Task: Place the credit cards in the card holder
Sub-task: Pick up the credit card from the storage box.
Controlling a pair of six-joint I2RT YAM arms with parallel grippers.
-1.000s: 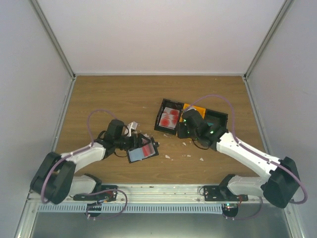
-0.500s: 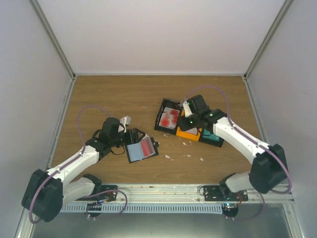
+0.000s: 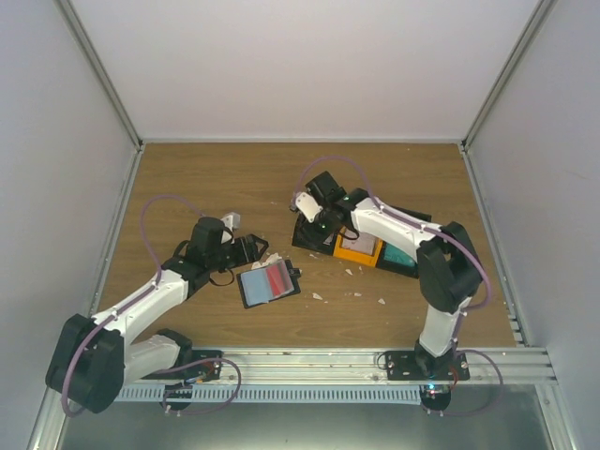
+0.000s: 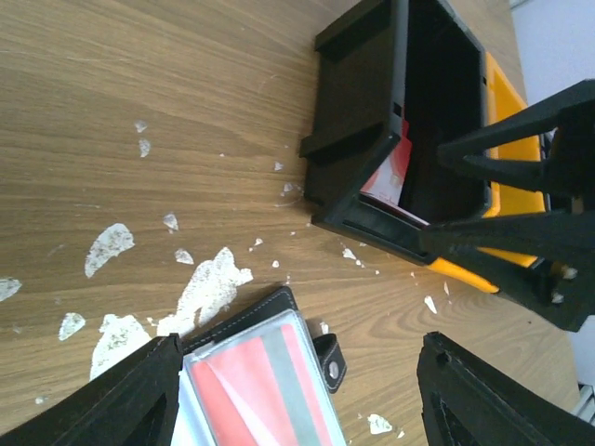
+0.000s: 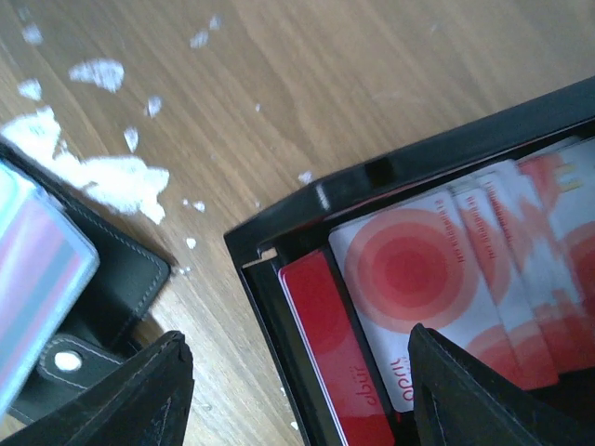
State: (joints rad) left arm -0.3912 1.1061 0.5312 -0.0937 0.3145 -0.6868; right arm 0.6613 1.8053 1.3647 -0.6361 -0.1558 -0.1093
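**Operator:** Arm pose?
**Technician:** The left gripper (image 3: 246, 251) hovers at 10 o'clock of the black leather-like folding card holder (image 4: 246, 314), jaws apart and empty. The right gripper (image 5: 297, 390) hangs over the black plastic bin (image 5: 372, 172), jaws wide and empty.
**Operator:** Contents?
**Technician:** Red-and-white credit cards (image 5: 409, 269) lie fanned in that bin. The holder lies open on the wooden table (image 3: 206, 178).
**Operator:** Change?
**Technician:** The right arm has swung from the orange plastic bin (image 3: 356, 251) toward 9 o'clock. The holder is unmoved.

You get the card holder (image 4: 265, 372) cut off by the left wrist view's bottom edge, and from above your right gripper (image 3: 312, 221) hides the credit cards (image 5: 437, 269) in the black bin (image 3: 302, 238).
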